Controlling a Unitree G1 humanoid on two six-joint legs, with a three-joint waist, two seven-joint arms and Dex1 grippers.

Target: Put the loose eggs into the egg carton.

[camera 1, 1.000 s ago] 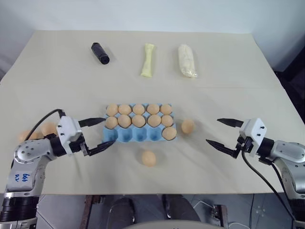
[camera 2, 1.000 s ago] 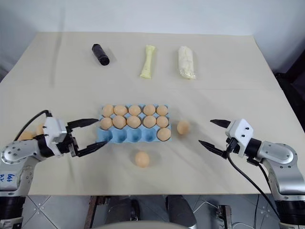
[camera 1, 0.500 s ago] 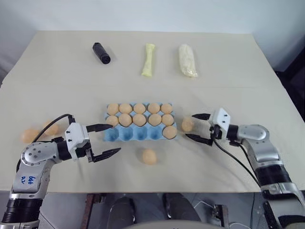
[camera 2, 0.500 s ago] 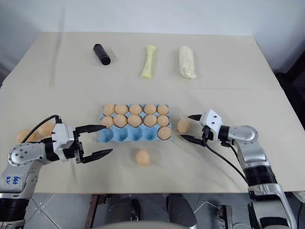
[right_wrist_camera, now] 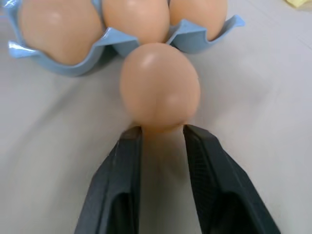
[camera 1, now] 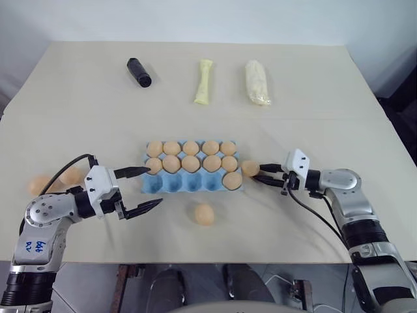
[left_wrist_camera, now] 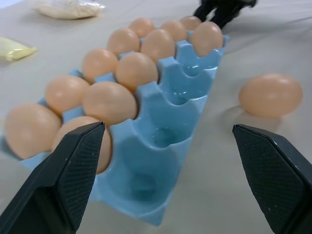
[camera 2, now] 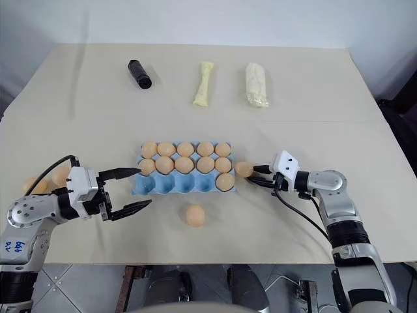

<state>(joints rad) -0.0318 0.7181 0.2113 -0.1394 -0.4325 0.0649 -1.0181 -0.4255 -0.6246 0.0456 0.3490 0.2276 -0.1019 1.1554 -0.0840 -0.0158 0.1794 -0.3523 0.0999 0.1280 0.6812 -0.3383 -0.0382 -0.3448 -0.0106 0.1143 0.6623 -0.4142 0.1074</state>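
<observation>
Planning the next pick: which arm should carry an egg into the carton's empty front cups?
The right. Its gripper is already at the egg beside the egg carton, right next to the free front cups. The left gripper hangs open at the carton's other end, holding nothing.

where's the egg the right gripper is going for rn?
The egg lies on the table just right of the egg carton, beside its right edge, at the tips of the right gripper.
</observation>
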